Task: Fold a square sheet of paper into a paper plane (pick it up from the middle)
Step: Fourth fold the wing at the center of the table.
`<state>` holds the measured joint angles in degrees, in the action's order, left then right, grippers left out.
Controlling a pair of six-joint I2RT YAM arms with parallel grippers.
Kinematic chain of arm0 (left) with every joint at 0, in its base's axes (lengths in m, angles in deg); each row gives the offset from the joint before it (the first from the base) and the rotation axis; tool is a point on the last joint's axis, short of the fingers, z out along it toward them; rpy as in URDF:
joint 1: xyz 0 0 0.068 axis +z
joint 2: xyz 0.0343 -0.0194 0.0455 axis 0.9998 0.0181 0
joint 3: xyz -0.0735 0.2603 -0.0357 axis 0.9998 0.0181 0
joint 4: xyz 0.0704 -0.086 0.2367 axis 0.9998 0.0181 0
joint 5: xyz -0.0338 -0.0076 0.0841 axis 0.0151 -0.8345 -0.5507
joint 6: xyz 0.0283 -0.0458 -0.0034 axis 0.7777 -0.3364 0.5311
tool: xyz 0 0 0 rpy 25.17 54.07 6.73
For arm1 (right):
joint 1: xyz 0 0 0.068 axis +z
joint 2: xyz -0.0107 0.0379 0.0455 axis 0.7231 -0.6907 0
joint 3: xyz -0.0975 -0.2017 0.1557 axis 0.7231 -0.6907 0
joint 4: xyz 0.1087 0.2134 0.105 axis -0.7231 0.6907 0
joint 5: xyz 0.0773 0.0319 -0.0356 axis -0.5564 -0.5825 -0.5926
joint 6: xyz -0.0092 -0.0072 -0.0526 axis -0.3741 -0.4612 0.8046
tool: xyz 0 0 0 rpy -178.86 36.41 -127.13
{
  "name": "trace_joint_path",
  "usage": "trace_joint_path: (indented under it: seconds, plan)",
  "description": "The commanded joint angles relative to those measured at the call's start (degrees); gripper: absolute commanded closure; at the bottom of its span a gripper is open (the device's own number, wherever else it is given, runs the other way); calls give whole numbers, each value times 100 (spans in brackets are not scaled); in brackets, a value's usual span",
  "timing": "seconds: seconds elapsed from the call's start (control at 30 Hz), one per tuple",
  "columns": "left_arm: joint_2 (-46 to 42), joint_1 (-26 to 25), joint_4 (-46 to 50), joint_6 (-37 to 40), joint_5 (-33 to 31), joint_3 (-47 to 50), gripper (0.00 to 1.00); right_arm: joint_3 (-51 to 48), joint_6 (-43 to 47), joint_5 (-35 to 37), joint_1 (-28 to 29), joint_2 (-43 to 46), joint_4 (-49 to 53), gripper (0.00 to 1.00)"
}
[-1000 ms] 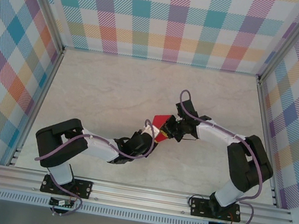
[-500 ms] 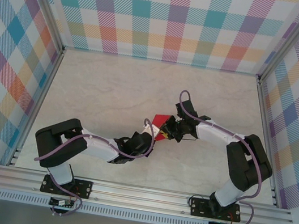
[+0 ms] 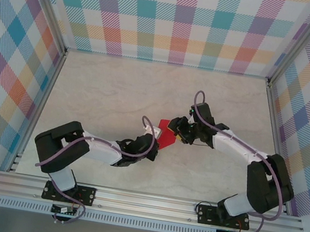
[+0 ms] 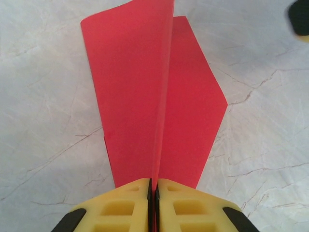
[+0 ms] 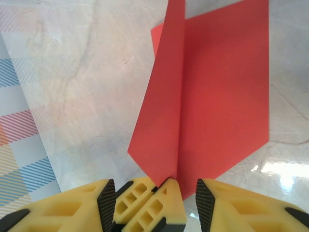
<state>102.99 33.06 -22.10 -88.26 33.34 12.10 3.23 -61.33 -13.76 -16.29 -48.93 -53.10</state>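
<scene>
The left gripper (image 4: 153,186) has been closed on the folded bright red paper sheet (image 4: 159,92). The right gripper (image 3: 180,131) has been opened, and the right arm (image 3: 239,147) swung rightward.

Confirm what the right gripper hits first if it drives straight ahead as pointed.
The left gripper's fingertips, closed on the folded red paper: they lie just ahead of the open right gripper, apparently within its jaws.

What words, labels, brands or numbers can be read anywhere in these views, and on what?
No readable text in any view.
Paper: plain red, no print.
Left end effector: bare yellow, no label.
Right end effector: bare yellow and black, no label.
Walls: plaid, no lettering.
Boards at the arm bases: too small to tell.
</scene>
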Motion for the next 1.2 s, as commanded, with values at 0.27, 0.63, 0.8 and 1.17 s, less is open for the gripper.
trace_joint_path:
  seconds: [0.27,0.63,0.8,1.17]
  plan:
    - [-118,545,-350,-1137,1413,254,89,-228,1177,-294,-75,88,-141,48]
    - [26,1039,-588,-1691,2381,265,91,96,1601,-820,-75,-714,-426,59]
    - [176,1201,-772,-1963,2748,266,91,283,1637,-939,-76,-1074,-461,62]
    - [242,1394,-789,-2453,3004,226,93,618,1615,-917,-66,-1639,-295,60]
